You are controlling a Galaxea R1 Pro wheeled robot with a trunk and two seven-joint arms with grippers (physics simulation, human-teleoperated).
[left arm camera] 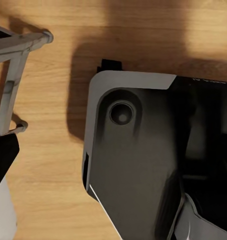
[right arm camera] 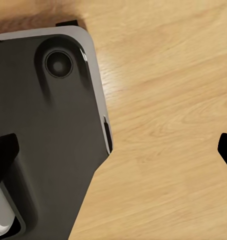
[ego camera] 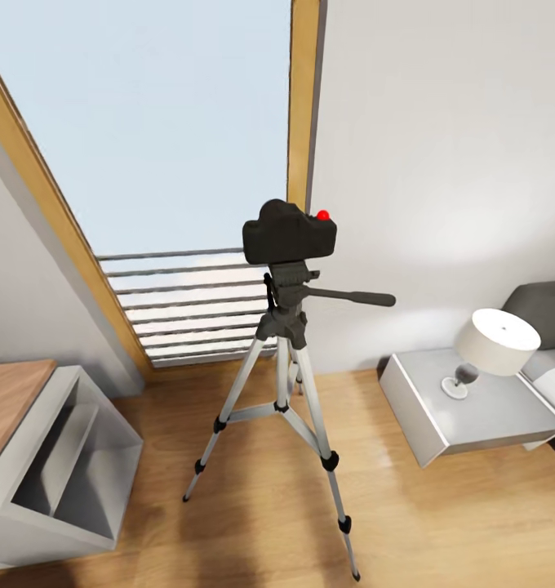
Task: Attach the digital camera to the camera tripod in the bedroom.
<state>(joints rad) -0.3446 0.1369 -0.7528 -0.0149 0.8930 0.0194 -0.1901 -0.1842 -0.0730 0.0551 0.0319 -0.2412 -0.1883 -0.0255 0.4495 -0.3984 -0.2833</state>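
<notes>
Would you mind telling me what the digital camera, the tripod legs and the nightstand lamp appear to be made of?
The digital camera looks like matte black plastic: no glare, with a glossy red button. The camera tripod legs look like brushed silver metal, given their pale sheen, with black, probably plastic, joints. The lamp seems to have a white fabric or paper shade, evenly dull, on a smooth white base.

- From my head view the room is bright and evenly lit; daylight pours through the window [ego camera: 188, 147], whose pane is a washed-out pale blue.
- The wall [ego camera: 441, 163] carries a soft bright patch above the lamp [ego camera: 496, 343].
- The camera tripod [ego camera: 286, 384] throws only faint shadows on the wood floor [ego camera: 253, 523].
- Straight lines lean noticeably toward the edges.
- In both wrist views I see soft, slightly blurred renders, with dark shadows pooling around the robot base [left arm camera: 138, 165].
</notes>
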